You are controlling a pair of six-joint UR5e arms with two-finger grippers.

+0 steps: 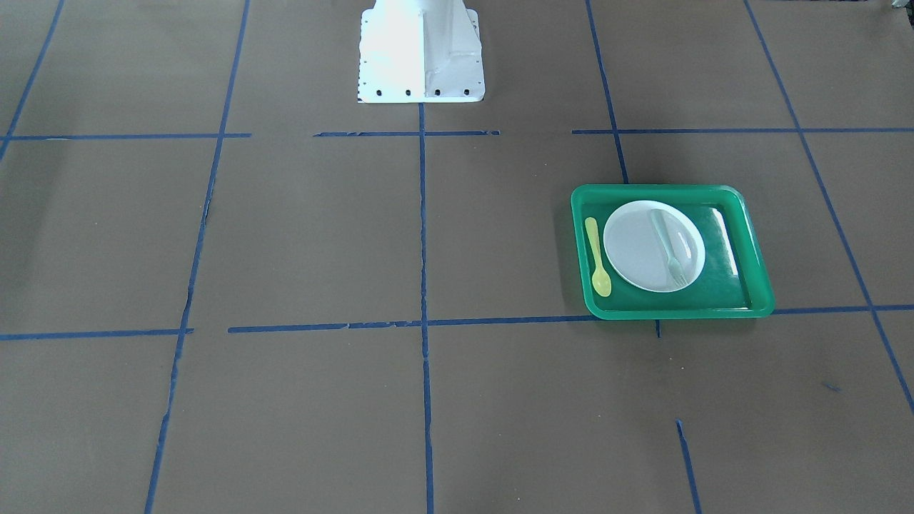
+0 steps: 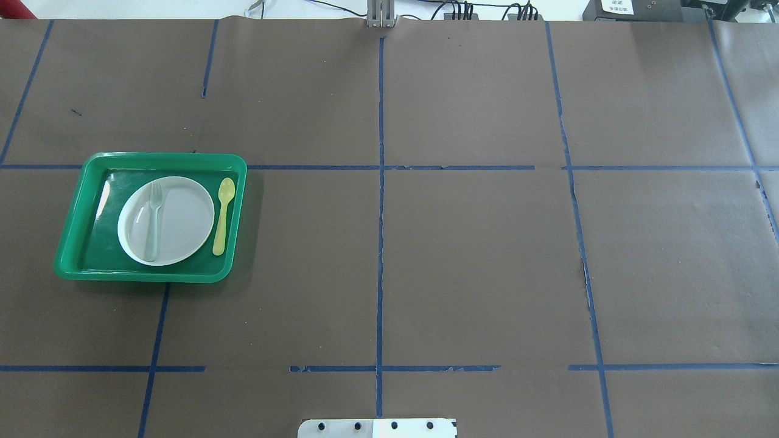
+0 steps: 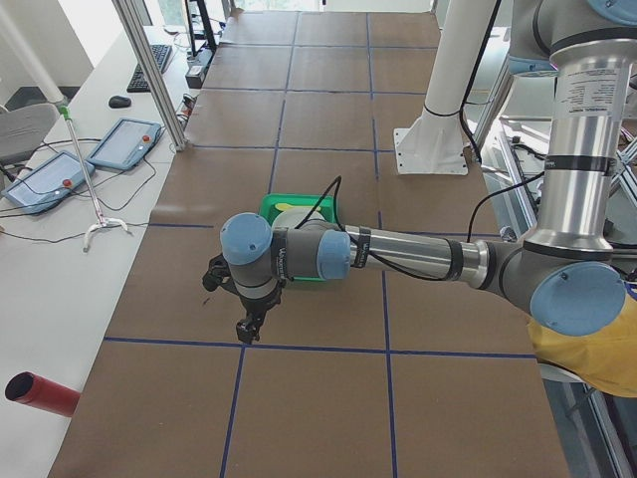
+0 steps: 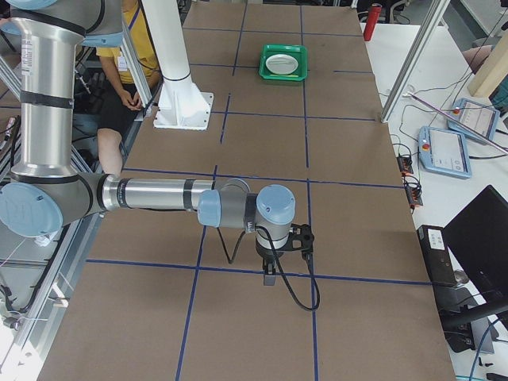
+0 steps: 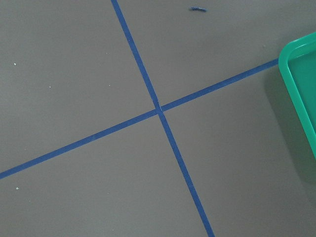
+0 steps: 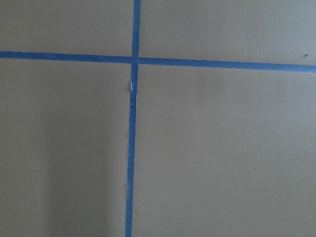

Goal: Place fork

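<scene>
The pale white fork [image 1: 670,248] lies on the white plate [image 1: 639,250] inside the green tray [image 1: 671,312], tines toward the operators' side. It also shows in the overhead view [image 2: 152,222] on the plate's left half. My left gripper [image 3: 245,331] shows only in the exterior left view, hanging above the table on the near side of the tray; I cannot tell whether it is open or shut. My right gripper [image 4: 270,278] shows only in the exterior right view, far from the tray over bare table; its state cannot be told either.
A yellow spoon [image 2: 223,216] lies in the tray beside the plate. The tray's corner [image 5: 301,84] shows in the left wrist view. Brown paper with blue tape lines covers the table. The white robot base [image 1: 421,53] stands at the table's edge.
</scene>
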